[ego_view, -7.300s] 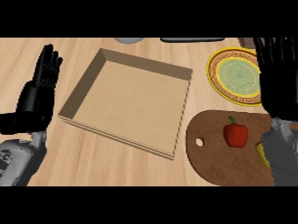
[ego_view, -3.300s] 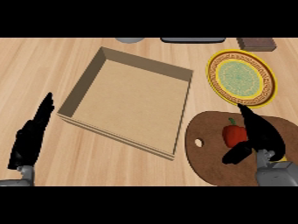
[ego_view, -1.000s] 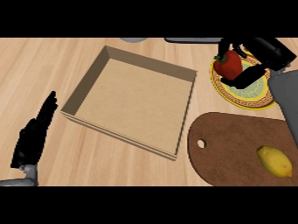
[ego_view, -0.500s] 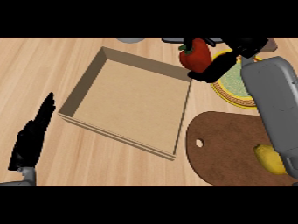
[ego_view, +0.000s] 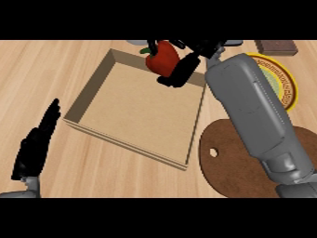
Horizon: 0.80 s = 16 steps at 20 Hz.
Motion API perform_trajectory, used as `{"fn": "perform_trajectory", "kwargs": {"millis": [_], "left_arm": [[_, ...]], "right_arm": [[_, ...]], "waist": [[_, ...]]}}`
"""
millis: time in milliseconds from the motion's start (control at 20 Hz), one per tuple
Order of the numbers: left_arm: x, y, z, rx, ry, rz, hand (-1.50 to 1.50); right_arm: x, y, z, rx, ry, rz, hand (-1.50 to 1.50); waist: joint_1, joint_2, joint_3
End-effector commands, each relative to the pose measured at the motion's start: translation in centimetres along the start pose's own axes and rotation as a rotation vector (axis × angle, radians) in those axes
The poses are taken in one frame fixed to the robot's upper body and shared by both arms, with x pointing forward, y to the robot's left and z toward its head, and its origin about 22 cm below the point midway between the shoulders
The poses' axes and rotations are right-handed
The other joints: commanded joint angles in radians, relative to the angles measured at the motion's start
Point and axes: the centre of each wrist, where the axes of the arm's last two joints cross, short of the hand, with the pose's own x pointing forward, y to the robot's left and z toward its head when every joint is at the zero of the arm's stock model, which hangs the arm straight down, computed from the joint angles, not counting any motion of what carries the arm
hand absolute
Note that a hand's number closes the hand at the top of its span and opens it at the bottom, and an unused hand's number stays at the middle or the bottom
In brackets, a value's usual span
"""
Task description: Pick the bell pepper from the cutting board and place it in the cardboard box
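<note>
The red bell pepper (ego_view: 162, 59) with its green stem hangs over the far part of the cardboard box (ego_view: 92, 88), above the far wall. My right hand (ego_view: 185, 65) is shut on it, fingers curled round its right side, the grey forearm stretching in from the lower right. The round brown cutting board (ego_view: 222, 167) lies at the lower right, partly covered by that forearm. My left hand (ego_view: 36, 146) rests open at the lower left, edge-on, outside the box's near left wall.
A yellow plate (ego_view: 287, 86) with a green middle sits right of the box, partly behind my forearm. A brown block (ego_view: 276, 45) lies at the far right edge. Dark objects show along the counter's far edge behind the pepper.
My right hand has carried the pepper leftward from over the yellow plate to above the box's far part. The forearm now hides the yellow fruit on the board. The left hand has stayed put.
</note>
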Motion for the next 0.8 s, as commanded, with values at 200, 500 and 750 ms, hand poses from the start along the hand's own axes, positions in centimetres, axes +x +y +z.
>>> {"fn": "perform_trajectory", "kwargs": {"millis": [200, 500, 750], "left_arm": [[2.2, -1.8, -1.5, -0.023, -0.010, -0.008, 0.00], [0.6, -1.7, 0.0, -0.039, -0.040, -0.009, 0.00], [1.0, -1.8, -1.3, -0.037, -0.023, 0.000, 0.00]], "right_arm": [[0.5, 5.7, -4.2, 0.090, 0.077, 0.034, 1.50], [-0.6, 7.9, -4.5, 0.109, 0.220, 0.025, 1.50], [-2.1, 10.1, -3.6, 0.112, 0.234, -0.020, -1.50]], "waist": [[0.019, 0.007, 0.000], [0.050, 0.010, -0.001], [0.061, 0.014, -0.001]]}}
